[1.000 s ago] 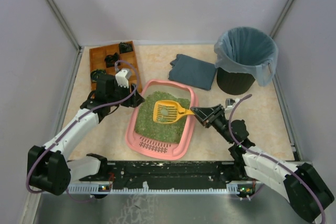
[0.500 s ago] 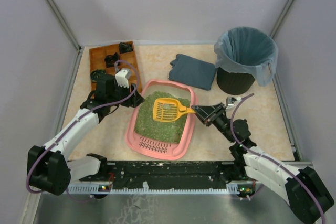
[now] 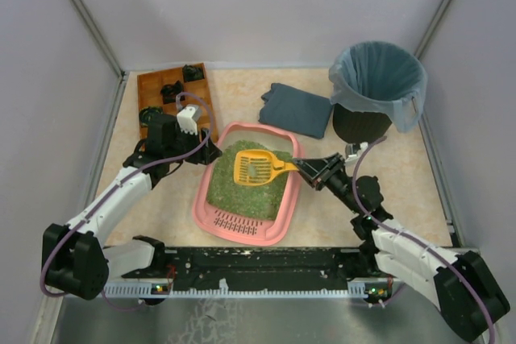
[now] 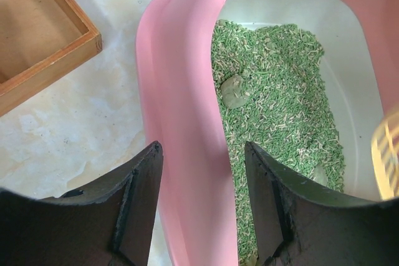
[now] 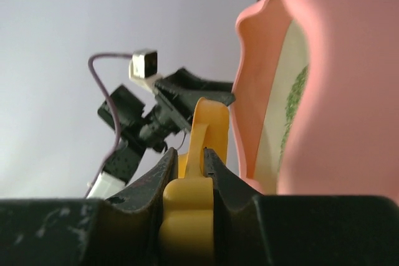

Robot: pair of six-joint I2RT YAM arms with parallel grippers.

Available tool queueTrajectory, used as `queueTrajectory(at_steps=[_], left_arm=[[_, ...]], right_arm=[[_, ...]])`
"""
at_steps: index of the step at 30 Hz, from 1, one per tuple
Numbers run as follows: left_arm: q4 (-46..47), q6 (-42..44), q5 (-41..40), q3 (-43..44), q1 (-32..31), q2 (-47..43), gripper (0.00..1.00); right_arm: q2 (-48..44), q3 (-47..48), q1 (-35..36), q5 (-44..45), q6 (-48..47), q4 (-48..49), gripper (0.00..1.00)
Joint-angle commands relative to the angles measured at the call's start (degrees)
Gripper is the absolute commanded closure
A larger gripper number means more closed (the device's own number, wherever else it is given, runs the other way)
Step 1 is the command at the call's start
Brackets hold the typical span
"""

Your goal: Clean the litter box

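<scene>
I see a beige marbled table (image 3: 234,102). On it, the pink litter box (image 3: 242,230) lies between my two claws. The wooden tray (image 3: 153,86) sits behind my left claw (image 3: 211,151), and the grey cloth (image 3: 297,109) and the black bin (image 3: 363,125) sit behind my right claw (image 3: 301,165).

Smooth pink plastic litter box (image 4: 181,129), grainy green litter (image 4: 280,104), wooden tray (image 4: 37,42)

Pale lilac walls (image 3: 266,6) on 3 sides; beige marbled tabletop (image 3: 234,94); metal corner rails (image 3: 81,6).
</scene>
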Motion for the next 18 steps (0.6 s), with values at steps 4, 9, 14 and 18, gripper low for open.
queueTrajectory(at_steps=[4,9,14,18], left_arm=[[1.61,-0.01,0.34,-0.11,0.29,-0.55,0.39],[-0.29,0.17,0.59,0.97,0.31,0.23,0.39],[0.51,0.24,-0.02,0.1,0.33,-0.93,0.39],[0.05,0.42,-0.68,0.29,0.38,-0.93,0.39]], right_arm=[[2.78,4.47,-0.74,-4.66,-1.45,6.58,1.0],[1.32,3.7,-3.24,-0.05,2.32,4.29,1.0],[1.05,11.76,-3.95,-0.21,-1.07,-5.96,1.0],[1.25,16.53,-4.49,2.11,-1.25,-11.48,1.0]])
